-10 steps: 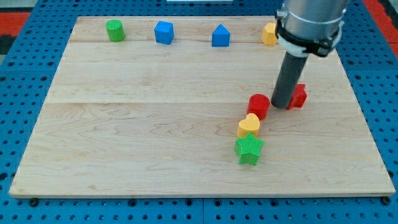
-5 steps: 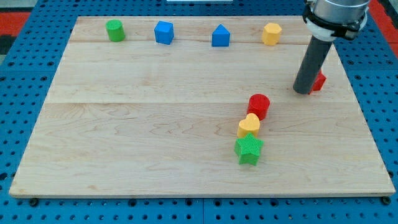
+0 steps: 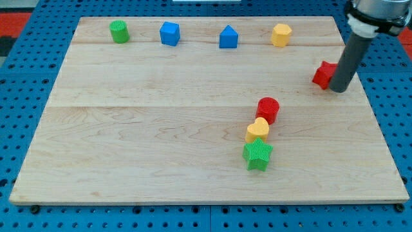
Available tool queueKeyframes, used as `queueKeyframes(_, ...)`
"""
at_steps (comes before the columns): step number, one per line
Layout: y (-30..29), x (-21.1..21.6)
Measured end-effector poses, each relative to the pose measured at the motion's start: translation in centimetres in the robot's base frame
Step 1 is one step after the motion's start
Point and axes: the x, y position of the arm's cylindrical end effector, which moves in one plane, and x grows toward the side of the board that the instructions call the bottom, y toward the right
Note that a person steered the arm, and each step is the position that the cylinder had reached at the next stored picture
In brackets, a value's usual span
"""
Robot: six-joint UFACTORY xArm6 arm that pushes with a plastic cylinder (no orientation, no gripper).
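Observation:
My tip (image 3: pixel 339 89) rests on the board near the view's right edge, touching the right side of a red block (image 3: pixel 323 74) whose shape I cannot make out, as the rod hides part of it. Lower and to the left lies a chain of three blocks: a red cylinder (image 3: pixel 268 110), a yellow heart (image 3: pixel 257 131) and a green star (image 3: pixel 258 155), each touching its neighbour.
Along the view's top sit a green cylinder (image 3: pixel 118 31), a blue block (image 3: pixel 169 33), a blue house-shaped block (image 3: pixel 228 37) and a yellow block (image 3: pixel 280 35). The wooden board (image 3: pixel 148 129) lies on a blue pegboard.
The rod has moved to the view's right and upward, from beside the red cylinder toward the right edge. The red block by it has shifted right and up, and now shows on the rod's left.

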Motion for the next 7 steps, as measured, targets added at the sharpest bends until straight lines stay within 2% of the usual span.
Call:
queueKeyframes(1, -1.2, -1.8)
queueKeyframes(3, -2.0, -2.0)
queueKeyframes(4, 1.9, -5.5)
queueKeyframes(5, 0.8, -8.1)
queueKeyframes(6, -5.1, -7.8)
queueKeyframes(7, -7.2, -3.4)
